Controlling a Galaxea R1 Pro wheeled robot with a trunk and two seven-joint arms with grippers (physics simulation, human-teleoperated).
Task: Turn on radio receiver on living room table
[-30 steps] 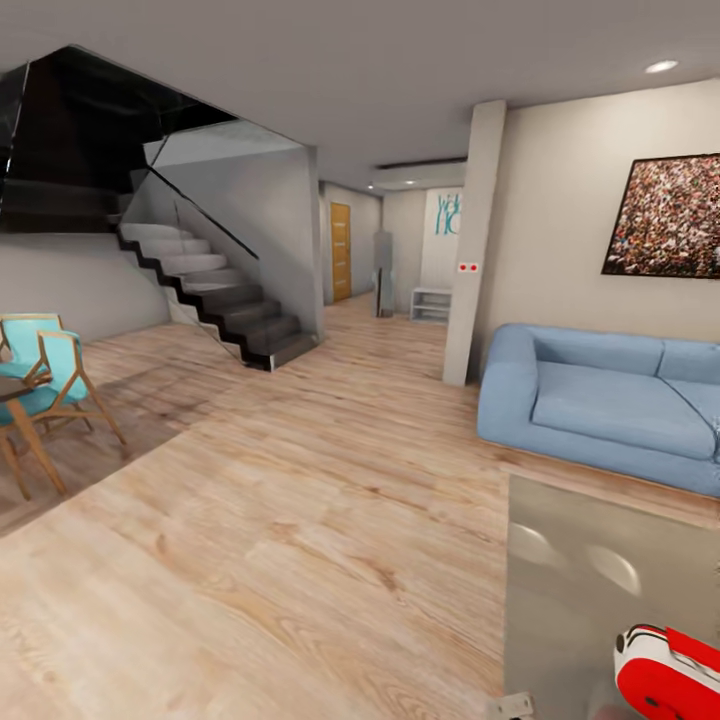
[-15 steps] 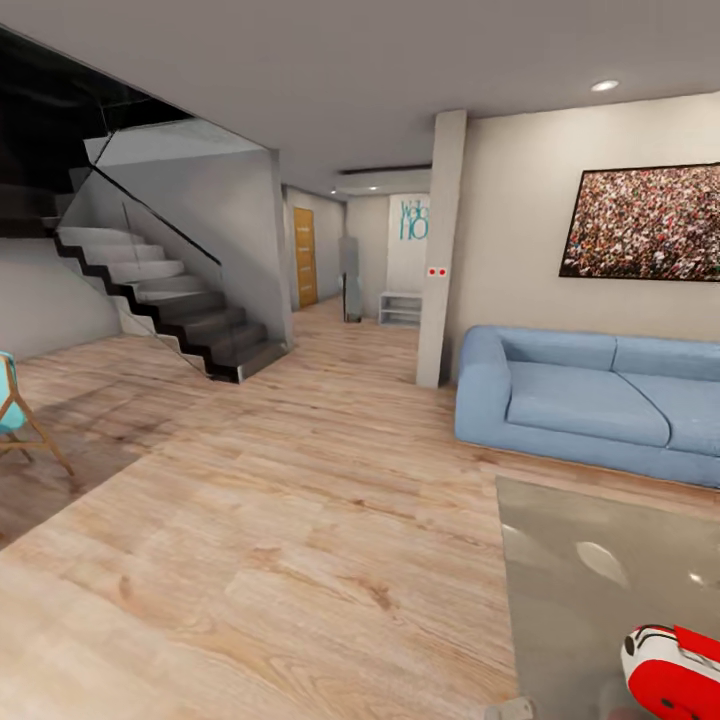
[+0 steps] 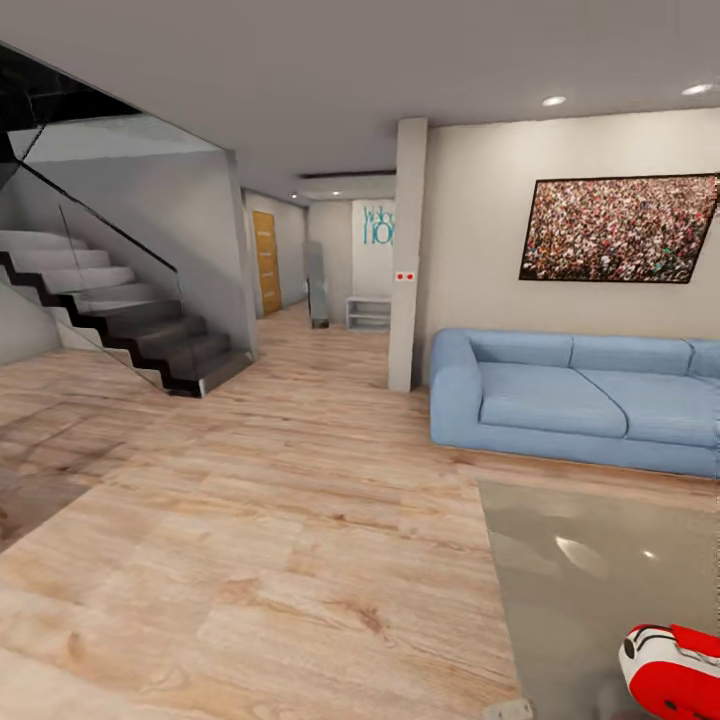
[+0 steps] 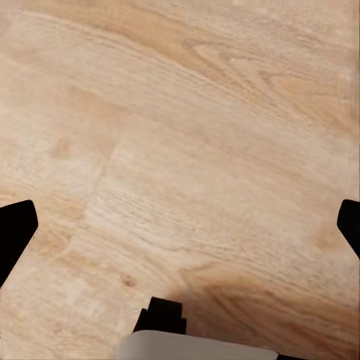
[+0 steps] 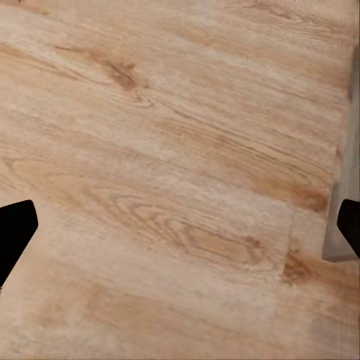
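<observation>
Where the head view cuts off at its lower right corner, the radio [image 3: 675,672] sits on the table [image 3: 590,590], red body with white edge trim, only partly in frame. It rests near the table's near edge; the glossy grey top reflects ceiling lights. A small pale grey piece [image 3: 508,710] pokes in at the frame's bottom edge, just off the table's near left corner; can't tell what it is.

Beyond the table's far edge: blue sofa [image 3: 575,400] against the beige wall, framed picture [image 3: 618,229] above it. A pillar [image 3: 405,255] with two red dots stands at the sofa's left end. Further left, a hallway runs back to a wooden door [image 3: 265,262] and a low white shelf [image 3: 368,312]. Dark staircase [image 3: 120,325] with a glass balustrade is at far left. Light wood floor [image 3: 260,520] everywhere between.

Left gripper [image 4: 180,225]: black fingertips at opposite edges of the left wrist view, jaws spread wide, nothing between them, only floor below. A grey-and-black part [image 4: 180,337] shows at that picture's lower edge; unclear what.

Right gripper [image 5: 180,225]: same, fingertips wide apart, holding nothing, over floor. A grey strip [image 5: 343,195] is beside one fingertip, probably the table's edge, not certain.
</observation>
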